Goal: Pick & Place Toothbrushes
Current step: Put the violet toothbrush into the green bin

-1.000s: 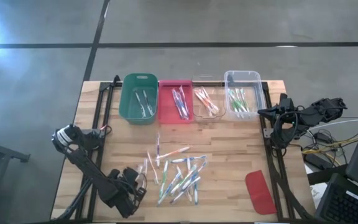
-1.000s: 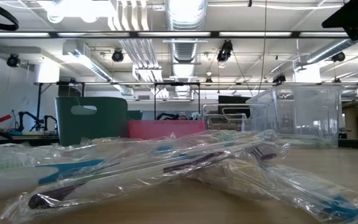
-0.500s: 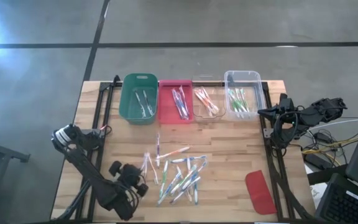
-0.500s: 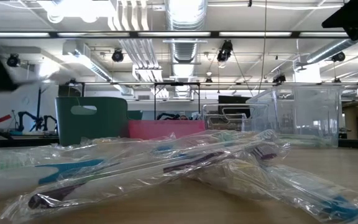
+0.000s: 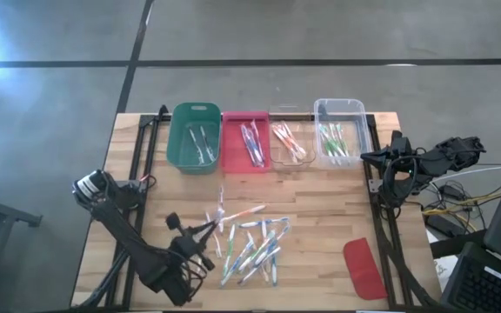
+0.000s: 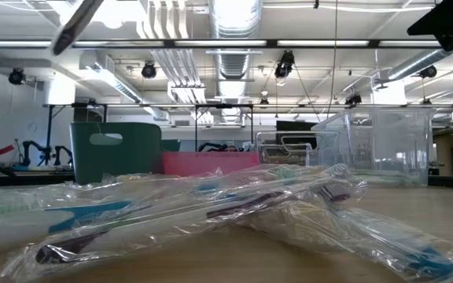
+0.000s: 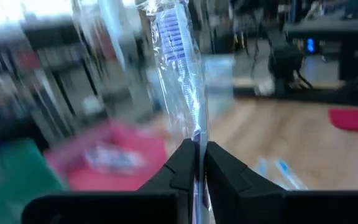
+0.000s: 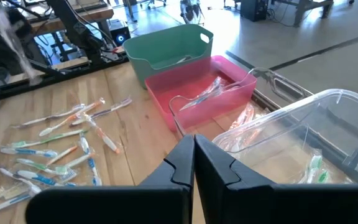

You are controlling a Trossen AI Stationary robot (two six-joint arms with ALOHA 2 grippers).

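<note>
Near the table's front left: left gripper (image 7: 197,163) clamped on one wrapped toothbrush (image 7: 178,56), blue-bristled, standing up out of the fingers.
Held brush: seen from above it pokes from the gripper (image 5: 200,230) toward the pile, clear of the wood as far as I can judge.
Change: a second ago that gripper was low at the pile's left edge; now it has swung up and turned toward the bins with the brush in it. The pick looks done.
Pile (image 5: 250,239): about fifteen wrapped brushes lie scattered mid-table, much as before; at table level they fill the foreground (image 6: 195,208).
Bins: four in a row at the back, green bin (image 5: 193,137), pink bin (image 5: 244,139), small clear bin (image 5: 288,143), large clear bin (image 5: 338,130), each already holding a few brushes.
Sorting: contents seem grouped by colour, with bluish ones in the pink bin, orange in the small clear one, green in the large clear one.
Likely next: carry to the pink bin, if blue goes with blue; that is my guess only.
Right gripper (image 8: 194,158): pinched shut on nothing, parked at the right edge by the large clear bin.
Lid (image 5: 364,268): red, flat, front right, well apart from the pile.
Progress: about halfway; many brushes are still on the table.
</note>
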